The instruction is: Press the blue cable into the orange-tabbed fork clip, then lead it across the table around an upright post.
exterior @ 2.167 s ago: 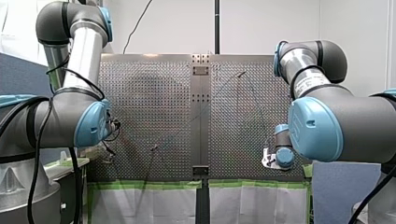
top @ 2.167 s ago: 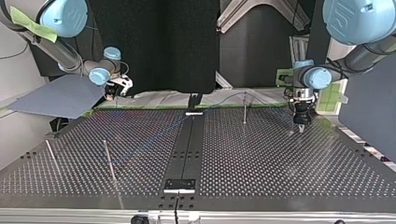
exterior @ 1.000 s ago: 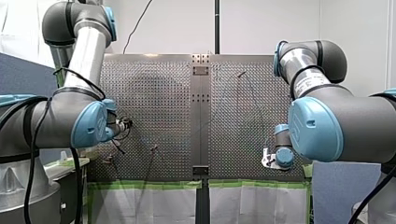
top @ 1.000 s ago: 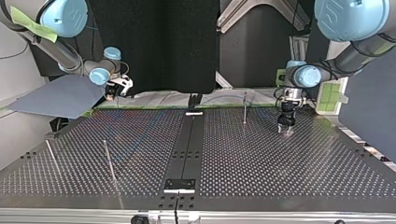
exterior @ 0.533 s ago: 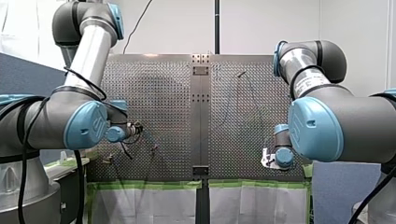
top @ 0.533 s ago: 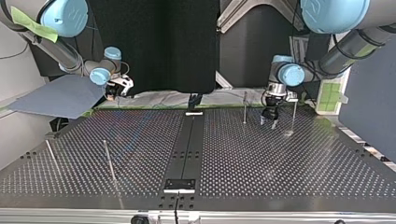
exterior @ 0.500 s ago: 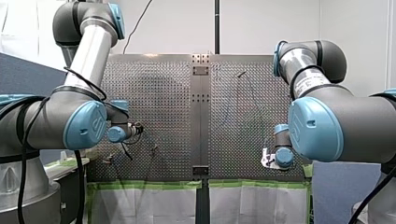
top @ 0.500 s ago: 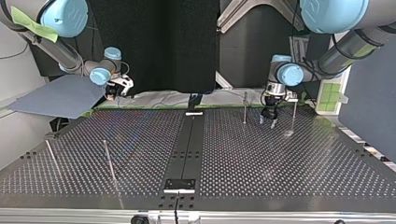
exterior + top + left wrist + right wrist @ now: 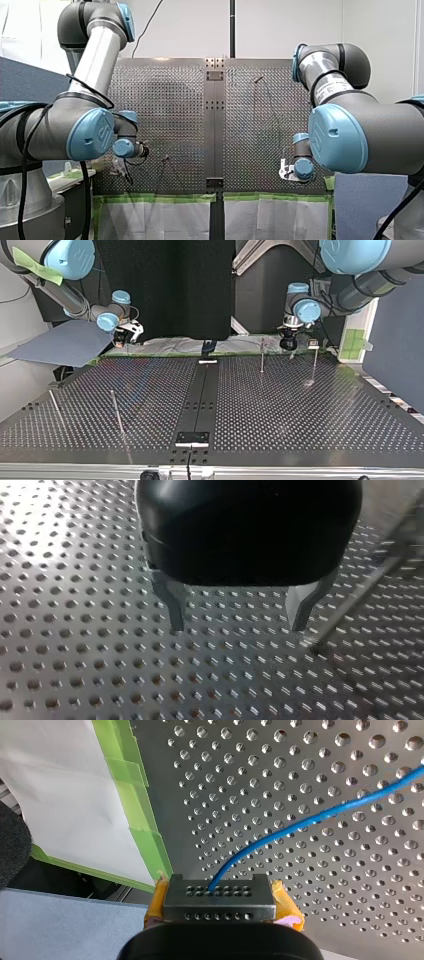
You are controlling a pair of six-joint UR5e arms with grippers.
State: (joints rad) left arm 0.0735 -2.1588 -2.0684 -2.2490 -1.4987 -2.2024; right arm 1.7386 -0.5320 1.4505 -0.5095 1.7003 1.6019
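In the right wrist view the blue cable [image 9: 300, 823] runs out over the perforated table from my right gripper [image 9: 219, 892], which is shut on it between yellow pads [image 9: 286, 906] near the taped edge. My left gripper [image 9: 238, 627] is black with metal fingers [image 9: 175, 605] and hangs open over bare plate with nothing between them. In the top view my left gripper [image 9: 287, 343] is by the far edge, near two upright posts [image 9: 262, 356] [image 9: 314, 365]. In the front view a small clip-like piece [image 9: 116, 171] sits just below my left gripper [image 9: 141, 150]; its tabs are too small to make out.
Two more thin posts [image 9: 116, 412] [image 9: 54, 407] stand at the top view's left. A dark centre strip [image 9: 200, 395] splits the table. Green tape and white paper [image 9: 75, 805] line the edge beside my right gripper. A grey sheet [image 9: 65, 342] lies past that corner.
In the top view my left gripper has moved leftward past the right-hand post and back up toward the far edge, staying open. My right arm has not moved.
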